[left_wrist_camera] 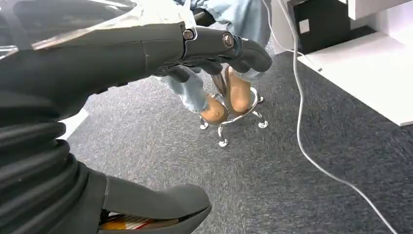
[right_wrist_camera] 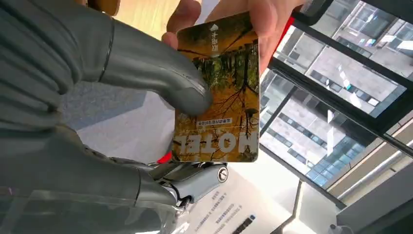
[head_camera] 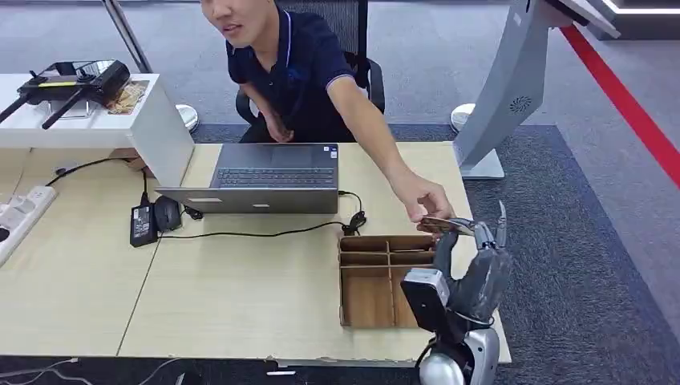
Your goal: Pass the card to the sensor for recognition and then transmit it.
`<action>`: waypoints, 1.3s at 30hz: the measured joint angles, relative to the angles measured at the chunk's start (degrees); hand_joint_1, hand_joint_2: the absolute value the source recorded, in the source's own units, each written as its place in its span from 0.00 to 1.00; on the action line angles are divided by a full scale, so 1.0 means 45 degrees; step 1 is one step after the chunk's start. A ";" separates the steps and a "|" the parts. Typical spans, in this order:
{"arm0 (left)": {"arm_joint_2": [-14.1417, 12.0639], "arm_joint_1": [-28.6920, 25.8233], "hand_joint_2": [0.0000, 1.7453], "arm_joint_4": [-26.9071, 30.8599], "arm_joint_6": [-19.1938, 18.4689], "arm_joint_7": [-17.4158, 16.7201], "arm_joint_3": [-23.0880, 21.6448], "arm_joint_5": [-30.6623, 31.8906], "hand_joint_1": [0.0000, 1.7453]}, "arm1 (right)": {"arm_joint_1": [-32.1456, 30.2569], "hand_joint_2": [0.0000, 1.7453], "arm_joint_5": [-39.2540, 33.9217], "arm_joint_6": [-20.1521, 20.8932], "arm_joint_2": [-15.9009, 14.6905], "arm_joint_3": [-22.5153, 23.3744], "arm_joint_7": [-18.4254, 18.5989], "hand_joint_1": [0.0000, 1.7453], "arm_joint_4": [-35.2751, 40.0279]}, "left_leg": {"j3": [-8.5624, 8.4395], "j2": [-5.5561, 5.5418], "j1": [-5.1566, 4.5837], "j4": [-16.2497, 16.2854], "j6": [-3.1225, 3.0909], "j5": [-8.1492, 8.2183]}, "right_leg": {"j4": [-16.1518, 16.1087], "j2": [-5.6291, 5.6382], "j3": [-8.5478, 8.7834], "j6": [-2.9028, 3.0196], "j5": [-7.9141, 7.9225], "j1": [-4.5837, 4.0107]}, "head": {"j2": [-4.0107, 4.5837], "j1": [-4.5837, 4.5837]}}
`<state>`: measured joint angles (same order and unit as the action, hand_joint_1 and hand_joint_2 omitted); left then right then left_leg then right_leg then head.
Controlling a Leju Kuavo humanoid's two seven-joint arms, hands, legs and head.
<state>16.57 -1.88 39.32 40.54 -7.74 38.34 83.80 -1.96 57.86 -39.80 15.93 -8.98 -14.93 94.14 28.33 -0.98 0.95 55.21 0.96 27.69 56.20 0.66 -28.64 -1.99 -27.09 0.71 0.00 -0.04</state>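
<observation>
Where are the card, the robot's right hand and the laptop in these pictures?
card [right_wrist_camera: 216, 92], right wrist view, middle of its printed face.
right hand [head_camera: 473, 269], head view, middle of the hand.
laptop [head_camera: 277, 176], head view, on its keyboard.

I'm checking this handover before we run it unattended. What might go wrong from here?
The person's hand and the right hand both hold the hotel card, so an early release or pull may drop it. A dropped card could land in the cardboard divider box below.
</observation>
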 joint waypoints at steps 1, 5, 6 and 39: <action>0.0000 0.0000 1.00 0.0000 0.0000 0.0000 0.0000 0.0000 0.00 | 0.0001 1.00 0.0000 0.0004 0.0000 -0.0005 0.0000 0.00 0.0000 | 0.0001 0.0000 0.0000 0.0000 0.0000 0.0000 | 0.0000 0.0000 0.0000 0.0000 0.0000 0.0000 | 0.0000 0.0000; 0.0000 0.0000 1.00 0.0000 0.0000 0.0000 0.0000 -0.0009 0.00 | -0.0001 1.00 -0.0102 0.0000 0.0000 -0.0010 0.0005 0.00 0.0000 | 0.0000 0.0002 0.0000 0.0000 0.0000 0.0000 | 0.0000 0.0001 -0.0002 0.0000 0.0000 0.0000 | 0.0000 0.0000; 0.0000 0.0000 1.00 0.0000 0.0000 0.0000 0.0000 -0.0009 0.00 | -0.0001 1.00 -0.0102 0.0000 0.0000 -0.0010 0.0005 0.00 0.0000 | 0.0000 0.0002 0.0000 0.0000 0.0000 0.0000 | 0.0000 0.0001 -0.0002 0.0000 0.0000 0.0000 | 0.0000 0.0000; -0.0015 0.0012 1.00 0.0000 0.0000 0.0287 0.0053 -0.0214 0.00 | 0.0287 1.00 0.0146 0.0005 -0.2240 -0.3012 0.6791 0.00 -0.0539 | 0.0006 -0.0001 -0.0001 0.0000 0.0000 0.0000 | -0.0001 -0.0002 0.0001 0.0000 0.0000 0.0001 | 0.0000 0.0000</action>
<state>16.50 -1.82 39.32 40.54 -6.45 38.58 82.84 -0.67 58.51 -39.78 5.86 -22.54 15.63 91.71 28.36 -0.98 0.94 55.21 0.96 27.69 56.20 0.66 -28.63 -1.99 -27.09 0.71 0.00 -0.04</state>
